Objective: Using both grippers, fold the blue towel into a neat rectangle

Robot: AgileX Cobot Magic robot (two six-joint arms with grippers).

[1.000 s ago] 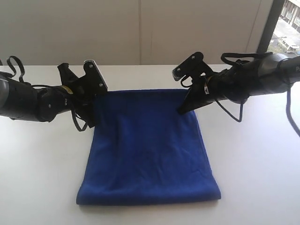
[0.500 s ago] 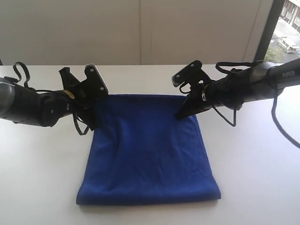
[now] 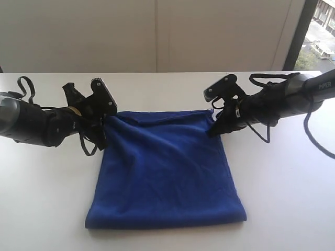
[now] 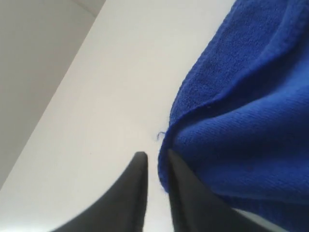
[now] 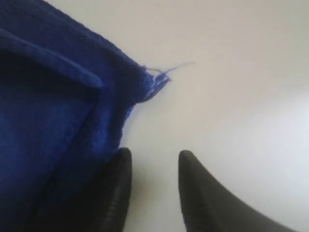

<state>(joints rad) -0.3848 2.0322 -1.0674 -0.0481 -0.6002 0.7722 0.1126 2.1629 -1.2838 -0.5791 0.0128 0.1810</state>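
The blue towel (image 3: 162, 172) lies doubled over on the white table (image 3: 282, 183), its fold toward the front and its far edge a little rumpled. My left gripper (image 3: 106, 128) is low at the far left corner. In the left wrist view my left gripper (image 4: 154, 159) has a narrow gap showing bare table, and the towel (image 4: 241, 96) lies against the outside of one finger (image 4: 181, 183). My right gripper (image 3: 212, 129) is at the far right corner. In the right wrist view my right gripper (image 5: 154, 157) is open over bare table, beside the towel (image 5: 48, 96) and its loose thread (image 5: 169, 70).
A pale wall (image 3: 157, 31) runs behind the table's far edge. A dark window frame (image 3: 298, 31) stands at the back right. Black cables (image 3: 23, 86) loop off both arms above the tabletop.
Both grippers have come down to the table at the towel's far corners and their jaws have parted, letting go. The far edge now lies lower and wrinkled.
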